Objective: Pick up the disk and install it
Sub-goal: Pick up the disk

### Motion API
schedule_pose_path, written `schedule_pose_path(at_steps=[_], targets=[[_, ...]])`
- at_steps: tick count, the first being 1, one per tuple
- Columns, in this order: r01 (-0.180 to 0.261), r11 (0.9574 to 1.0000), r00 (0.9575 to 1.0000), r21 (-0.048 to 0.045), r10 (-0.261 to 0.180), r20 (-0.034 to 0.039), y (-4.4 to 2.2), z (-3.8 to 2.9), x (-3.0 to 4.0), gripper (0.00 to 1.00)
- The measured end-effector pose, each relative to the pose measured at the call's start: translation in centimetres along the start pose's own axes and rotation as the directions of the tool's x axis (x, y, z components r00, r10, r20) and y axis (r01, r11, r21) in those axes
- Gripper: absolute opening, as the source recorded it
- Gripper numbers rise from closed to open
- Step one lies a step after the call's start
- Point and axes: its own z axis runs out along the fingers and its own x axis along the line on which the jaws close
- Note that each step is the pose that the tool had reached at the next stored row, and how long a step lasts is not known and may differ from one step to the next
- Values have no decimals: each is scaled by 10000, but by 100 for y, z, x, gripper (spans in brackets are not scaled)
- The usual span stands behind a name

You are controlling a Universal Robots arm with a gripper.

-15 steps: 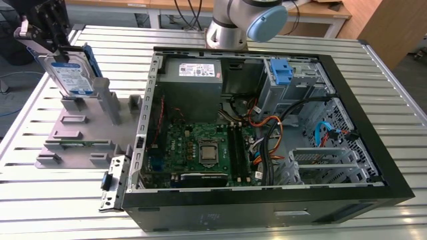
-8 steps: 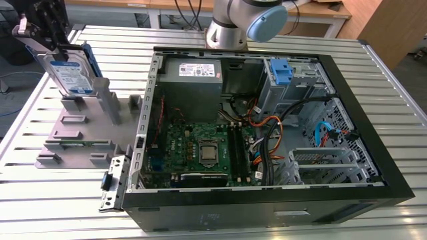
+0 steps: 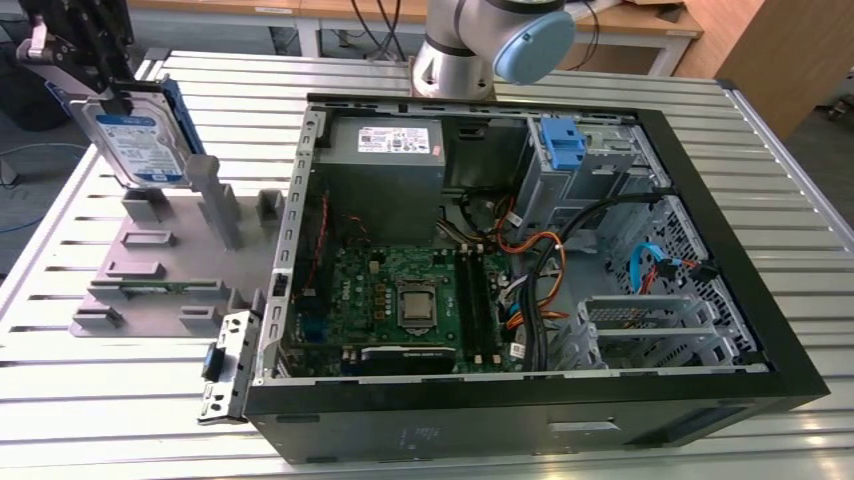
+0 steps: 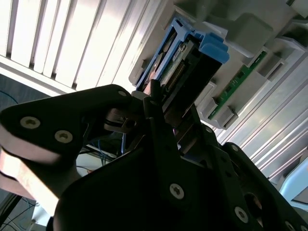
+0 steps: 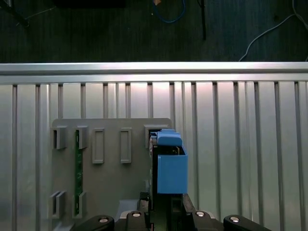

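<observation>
**Tool clamped on the upright disk above the grey fixture**

At the far corner of the tabletop (image 3: 107, 380), on the exterior view's left, the tool (image 3: 118, 95) hangs pointing straight down. Its dark fingers are pressed onto the upper edge of the disk (image 3: 134, 145). The disk stands upright with its labelled face towards the camera, directly over the grey fixture (image 3: 160, 260). I cannot tell whether its lower edge sits in a slot there or hangs just clear. The arm (image 3: 467, 50) has its base joint behind the open computer case (image 3: 534, 430), well apart from the tool. Inside the case, the power supply (image 3: 387, 150) sits at the back and a blue bracket (image 3: 563, 140) stands to its right in the exterior view.

In the second wrist view, the tool (image 4: 159, 103) is seen along its black linkages. The fingers close together on the near edge of the disk (image 4: 180, 62), whose blue carrier frames its connector end. Beyond it lie the grey fixture (image 4: 250, 29), with a green circuit strip (image 4: 236, 84) set in it, and the tabletop (image 4: 72, 38).

In the first wrist view, the camera looks down the tool's axis. The disk (image 5: 171, 163) shows edge-on as a blue block between the fingers of the tool (image 5: 168, 204). It is over one side of the grey fixture (image 5: 110, 183), with the green circuit strip (image 5: 76, 168) well apart from it.
</observation>
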Motion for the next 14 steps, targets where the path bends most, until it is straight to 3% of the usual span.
schedule_pose_path(at_steps=[14], targets=[[0, 10000, 10000, 1, 0, 0, 1, -24, -1, 35]])
